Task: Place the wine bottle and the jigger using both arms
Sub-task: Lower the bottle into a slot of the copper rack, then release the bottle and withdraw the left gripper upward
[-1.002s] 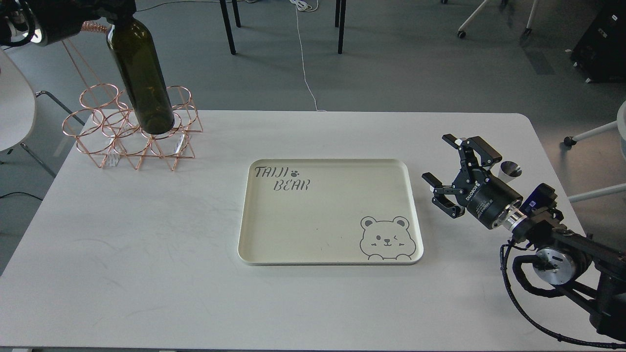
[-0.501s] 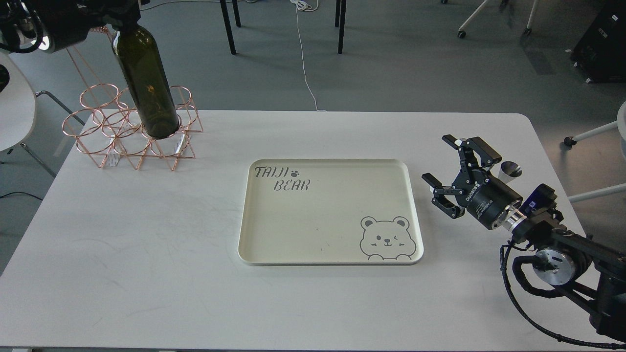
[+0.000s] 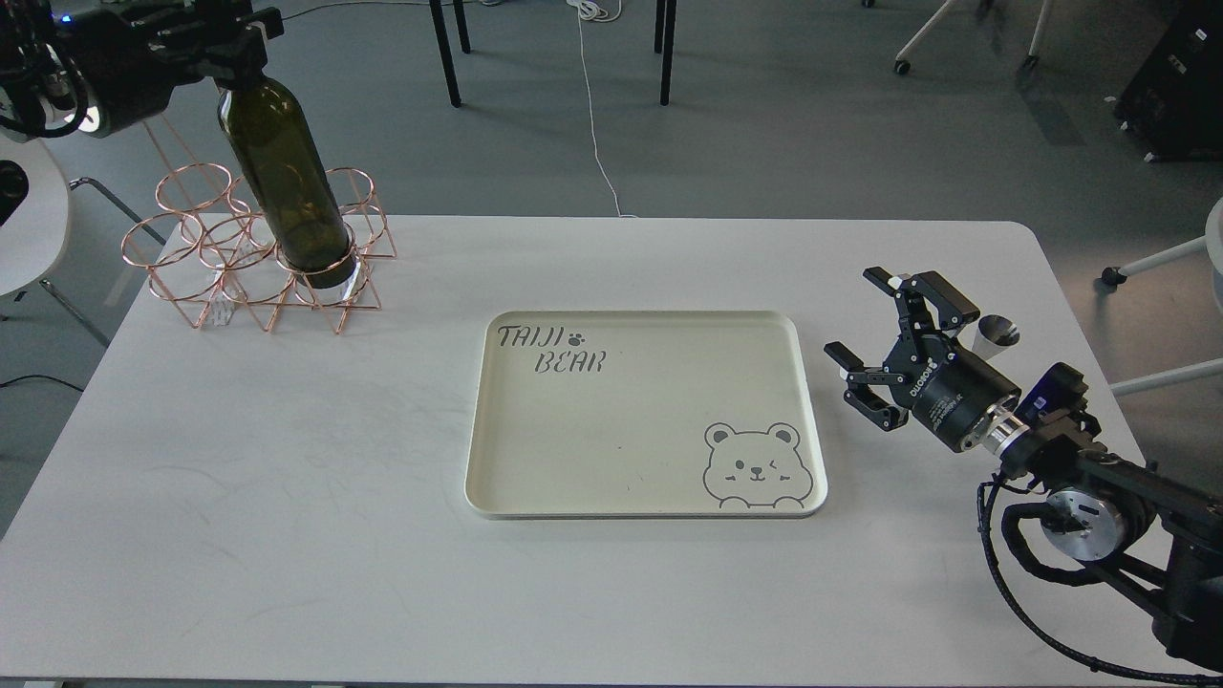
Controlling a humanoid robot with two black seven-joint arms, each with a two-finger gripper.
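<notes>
The wine bottle (image 3: 285,182) is dark olive green. It stands slightly tilted at the far left, its base inside a ring of the copper wire rack (image 3: 187,283). My left gripper (image 3: 239,46) is shut on the bottle's neck at the top left; the neck is hidden by it. The jigger (image 3: 997,333) is a small shiny steel cup on the table at the right, partly hidden behind my right gripper. My right gripper (image 3: 853,312) is open and empty, just right of the tray and left of the jigger.
A cream tray (image 3: 476,449) with "TAIJI BEAR" lettering and a bear drawing lies at the table's middle. The white table (image 3: 287,497) ends close beyond the rack. Chair legs and a cable are on the floor behind.
The left gripper has lowered the bottle and shifted it slightly right, so its base sits deeper in the rack ring. The right gripper has hardly moved.
</notes>
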